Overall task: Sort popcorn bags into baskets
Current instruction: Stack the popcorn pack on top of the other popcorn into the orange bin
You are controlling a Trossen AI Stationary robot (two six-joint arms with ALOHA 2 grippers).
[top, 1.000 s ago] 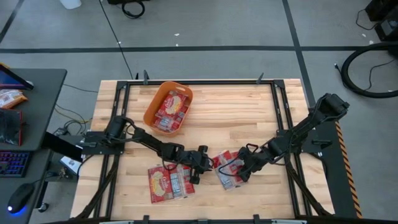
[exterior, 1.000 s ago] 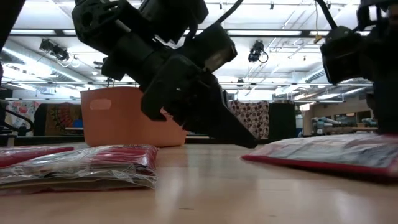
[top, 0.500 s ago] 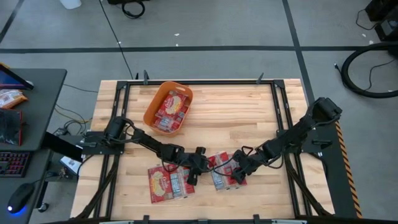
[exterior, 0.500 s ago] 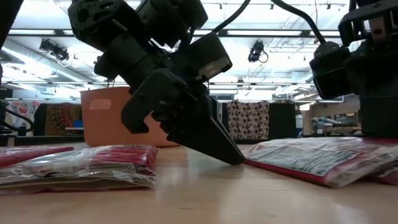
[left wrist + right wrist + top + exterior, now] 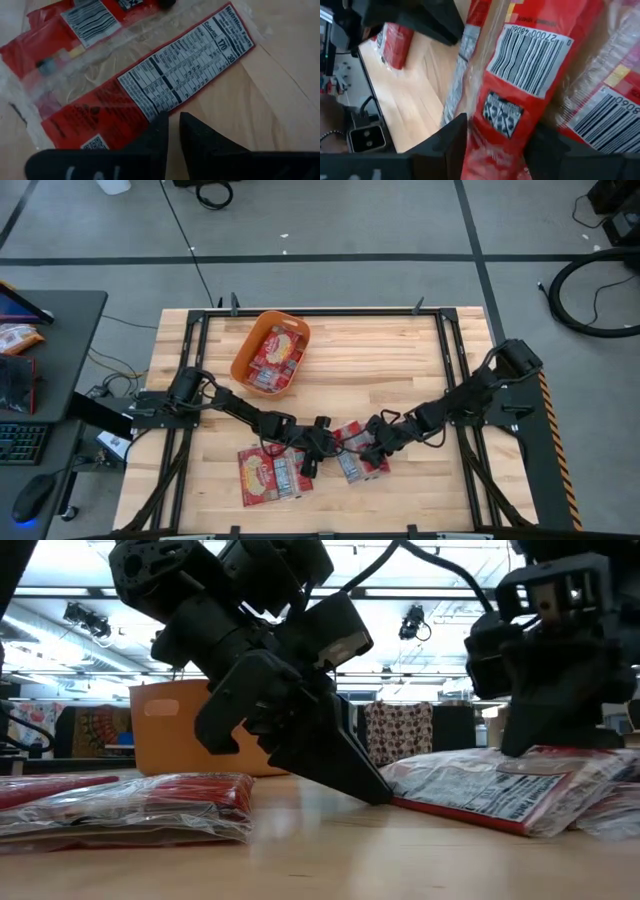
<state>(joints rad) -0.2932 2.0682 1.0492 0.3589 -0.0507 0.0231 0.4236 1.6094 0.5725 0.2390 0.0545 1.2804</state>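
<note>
The pale wooden slatted table (image 5: 400,360) with its black metal frame fills the middle of the high view. In its upper left part sits the orange plastic tub (image 5: 247,350) with rounded corners and sloping walls, holding several red-and-white flat popcorn packets (image 5: 276,352).

The two dark jointed arms reach in from the left and right edges and meet low in the centre of the frame. Between them lies a red plastic-wrapped popcorn packet with a white nutrition panel (image 5: 352,450); the low view shows it flat on the wood at centre right (image 5: 480,790).

The left gripper (image 5: 308,454) rests its tip on the table at that packet's near edge, fingers pressed almost together with only a narrow slit between them, most likely pinching the packet's edge.

The right gripper (image 5: 375,452) stands over the same packet with its fingers partly open, one on each side of the red wrapper with the barcode (image 5: 520,75); whether they press it cannot be told.

At lower left of the high view lie two more red packets side by side (image 5: 268,473), just beside the left gripper.
</note>
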